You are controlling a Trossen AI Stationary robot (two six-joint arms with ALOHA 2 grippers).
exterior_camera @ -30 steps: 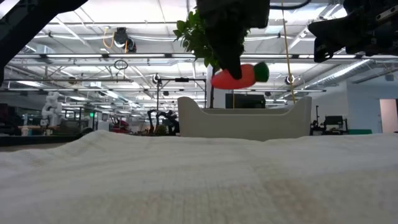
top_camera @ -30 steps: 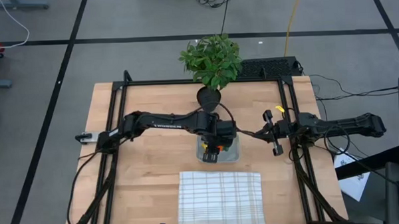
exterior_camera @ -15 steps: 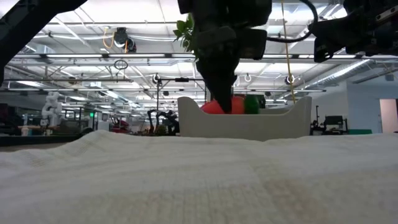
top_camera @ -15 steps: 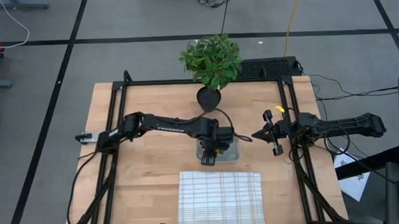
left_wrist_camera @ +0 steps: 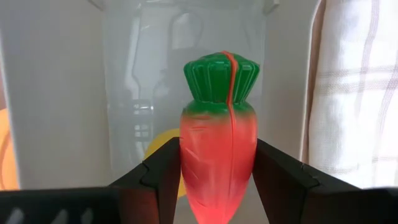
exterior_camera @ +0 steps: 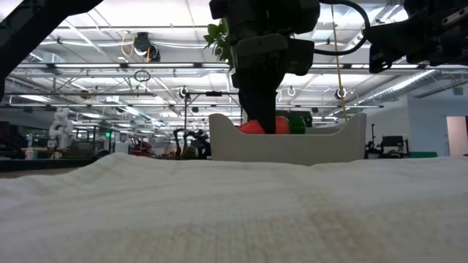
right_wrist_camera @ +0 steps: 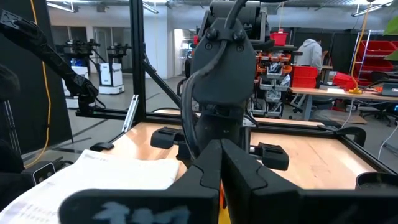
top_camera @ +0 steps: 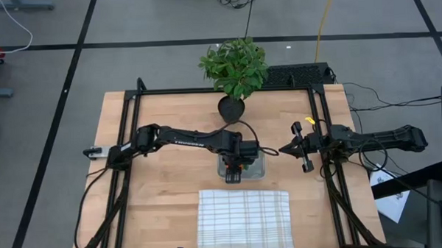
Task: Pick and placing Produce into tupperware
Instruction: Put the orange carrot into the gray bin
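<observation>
My left gripper (top_camera: 235, 168) reaches down into the clear tupperware (top_camera: 258, 168) at the table's middle, shut on the orange carrot (left_wrist_camera: 219, 143). The carrot's green top (left_wrist_camera: 221, 78) points away from the wrist. In the low view the carrot (exterior_camera: 257, 126) shows just above the tupperware's near wall (exterior_camera: 292, 146). A yellow piece of produce (left_wrist_camera: 159, 144) lies in the tupperware, partly hidden by a finger; I cannot tell which piece it is. My right gripper (top_camera: 284, 148) is shut and empty, held above the table to the right of the tupperware. My left gripper pinches the carrot's orange body (left_wrist_camera: 217, 165), toward its pointed end, between the two fingers (left_wrist_camera: 165, 171). The fingers come from above, pointing down, and lie across the carrot. The carrot lies about level within the tupperware's walls; whether it touches the floor is hidden.
A white checked cloth (top_camera: 244, 219) lies at the near edge, just in front of the tupperware. A leafy potted plant (top_camera: 234, 65) stands at the far edge, behind the tupperware. Black frame rails (top_camera: 133, 134) run along the table's sides.
My left gripper has gone down with the carrot, from above the tupperware's rim into it. The carrot stays level in the hold and now shows only just above the near wall.
</observation>
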